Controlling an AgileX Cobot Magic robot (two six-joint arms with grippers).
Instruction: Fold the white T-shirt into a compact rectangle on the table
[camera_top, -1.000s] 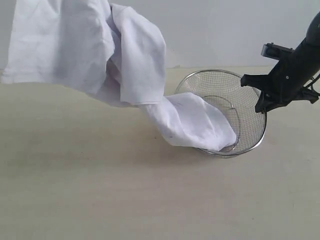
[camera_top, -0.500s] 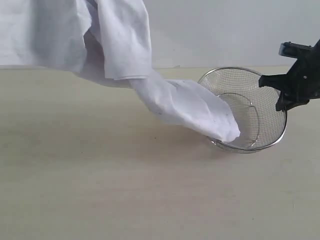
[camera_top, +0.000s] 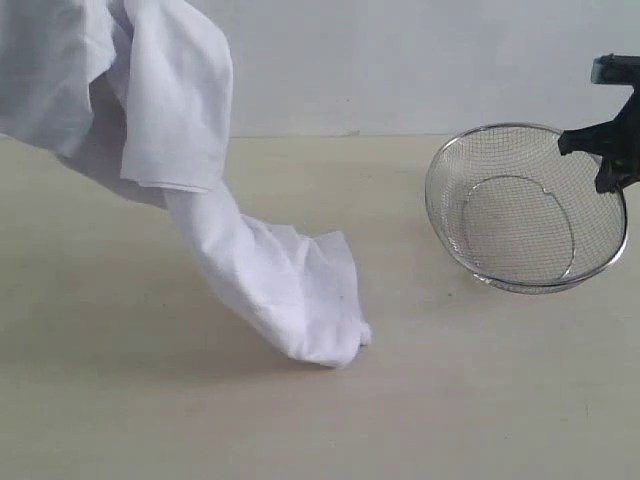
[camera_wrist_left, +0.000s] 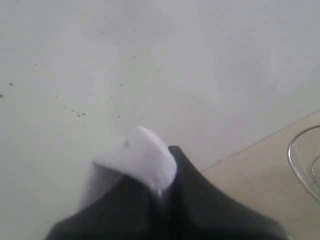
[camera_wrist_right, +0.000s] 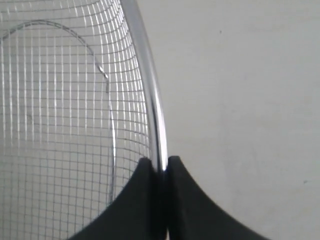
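T-shirt (camera_top: 250, 270), white, hangs in the exterior view as a bunched, twisted column. Its top runs out of the picture at the upper left corner, so what holds it does not show here. Its lowest fold rests on the pale table (camera_top: 200, 420). Well off to the other side, the right pincer (camera_top: 590, 145) sits at the picture's edge, clamped on the rim of a silver wire-mesh basket (camera_top: 525, 215). The basket hangs below and beside that pincer, tipped so that its open mouth faces the camera. Whether its lower rim touches the tabletop cannot be told. Shirt and basket are apart, with bare table between them.

The left wrist view supplies what the exterior view cuts off. The left pincer (camera_wrist_left: 167, 165) is clenched on a fold of the white cloth, which bulges up just past its dark fingertips. Behind it is a plain grey wall. Far beyond the fingers lie a strip of table and a sliver of the basket's rim. The hanging part of the shirt does not show here.

The right wrist view gives the grip close up. Both jaws are pressed together on the bright rim wire, the mesh bowl to one side of the fingers and bare tabletop to the other. No cloth appears in this view.
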